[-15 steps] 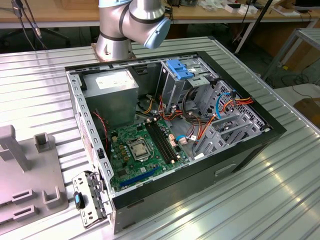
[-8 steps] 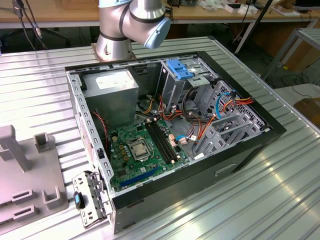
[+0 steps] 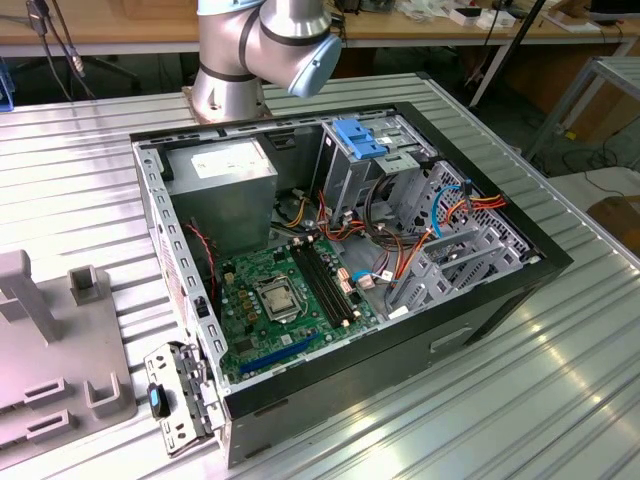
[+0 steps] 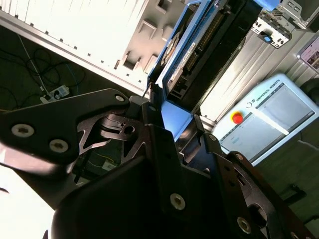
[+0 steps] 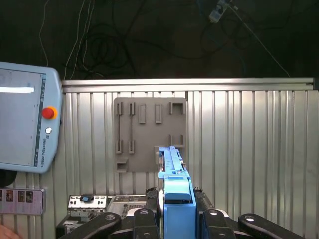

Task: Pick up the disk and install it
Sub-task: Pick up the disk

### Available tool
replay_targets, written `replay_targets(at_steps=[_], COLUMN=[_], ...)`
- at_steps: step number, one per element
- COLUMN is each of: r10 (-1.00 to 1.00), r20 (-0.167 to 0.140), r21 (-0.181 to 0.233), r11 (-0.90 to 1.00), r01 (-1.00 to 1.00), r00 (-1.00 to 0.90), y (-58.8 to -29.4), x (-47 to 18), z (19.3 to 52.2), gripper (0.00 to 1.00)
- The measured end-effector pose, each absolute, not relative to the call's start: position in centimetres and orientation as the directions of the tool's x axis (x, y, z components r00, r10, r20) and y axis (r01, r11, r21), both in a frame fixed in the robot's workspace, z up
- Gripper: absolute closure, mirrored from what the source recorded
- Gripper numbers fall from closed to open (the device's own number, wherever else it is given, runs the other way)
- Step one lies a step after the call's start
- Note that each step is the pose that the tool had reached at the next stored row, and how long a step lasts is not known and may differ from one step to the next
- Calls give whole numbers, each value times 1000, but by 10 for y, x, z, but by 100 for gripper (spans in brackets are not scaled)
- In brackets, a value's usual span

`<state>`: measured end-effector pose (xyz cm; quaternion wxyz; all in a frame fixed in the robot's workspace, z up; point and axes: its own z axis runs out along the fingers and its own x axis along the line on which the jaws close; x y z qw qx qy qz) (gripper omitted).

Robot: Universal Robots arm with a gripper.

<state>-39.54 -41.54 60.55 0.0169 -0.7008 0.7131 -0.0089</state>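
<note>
**Disk in the clamp, high over the desk**

The end effector (image 5: 177,198) has its dark fingers (image 5: 149,219) closed on the disk (image 5: 172,164), one on each side of the bright blue carrier. In the first wrist view the disk stands edge-on, its blue rail pointing away from the clamp. Below it lies the ribbed metal desk (image 5: 249,149), and the disk's far end lines up over a grey fixture plate (image 5: 149,134) with raised blocks and slots.

The second wrist view gives the other angle: the disk's blue frame and dark circuit-board face (image 4: 192,45) stick out beyond the black finger linkages. Nothing but the fingers touches the disk, and it hangs clear of the desk.

A teach pendant (image 5: 22,119) with a red stop button (image 5: 48,112) lies at the edge of the desk, well apart from the fixture plate. Loose cables (image 5: 104,45) trail on the dark floor beyond the desk's rim.

In the exterior view the open computer case (image 3: 480,320) lies on its side on the desk. Its green motherboard (image 3: 290,300) and grey power supply (image 3: 220,180) are exposed. A fixed blue bracket (image 3: 358,137) tops the metal drive cage (image 3: 345,185). The arm's silver base (image 3: 255,50) stands just behind the case.
</note>
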Motion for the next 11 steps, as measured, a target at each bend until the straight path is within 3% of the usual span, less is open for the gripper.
replay_targets(at_steps=[11], r10=[-1000], r20=[-12], r21=[-36], r11=[18], r01=[-999], r00=[-17], y=[-415], x=[-387], z=[605], gripper=[63])
